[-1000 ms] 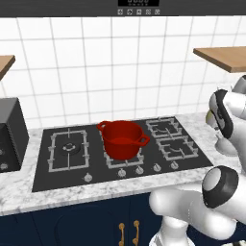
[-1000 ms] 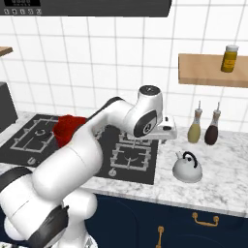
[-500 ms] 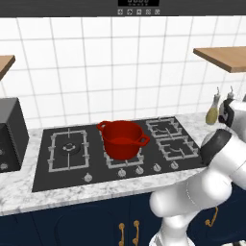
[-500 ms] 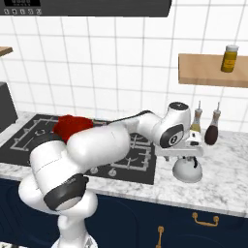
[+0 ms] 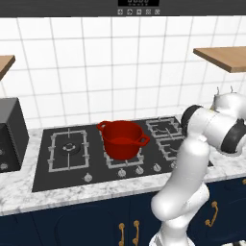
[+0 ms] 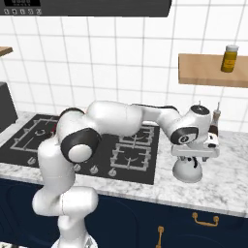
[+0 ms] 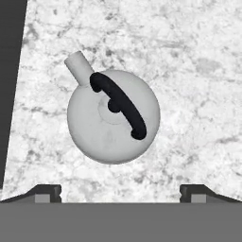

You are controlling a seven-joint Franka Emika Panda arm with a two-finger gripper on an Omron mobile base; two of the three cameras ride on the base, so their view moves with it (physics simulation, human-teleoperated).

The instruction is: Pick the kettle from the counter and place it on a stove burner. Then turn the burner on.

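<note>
The counter [image 6: 227, 184] runs the full width of the kitchen and carries the stove [image 5: 43, 168] sunk into its middle; the marble to the right of the cooktop is the free stretch where the work is at present. The stove is part occupied: a red pot [image 5: 122, 139] sits on the grate near its centre, so the small square burners to the right of it [image 6: 131, 157] are, in my judgement, the sensible targets, being bare and closest to the kettle.

The arm reaches from the base out over the right end of the counter, with the hand turned downward directly above the kettle [image 6: 188, 169]. The kettle stands upright on the marble, just beside the right edge of the cooktop and apart from it, with two slim bottles [image 6: 215, 121] behind it near the wall.

In the hand view the kettle [image 7: 113, 116] lies nearly centred under the camera, spout towards the cooktop, its dark handle [image 7: 118, 104] arching diagonally over the lid knob. The pincer [image 7: 120, 193] is spread wide, its tips well apart and clear of the kettle on both sides, holding nothing. That spread and the overhead alignment suit a descent onto the handle; a turn of the wrist may be needed so the fingers close across the handle and not along it.
</note>
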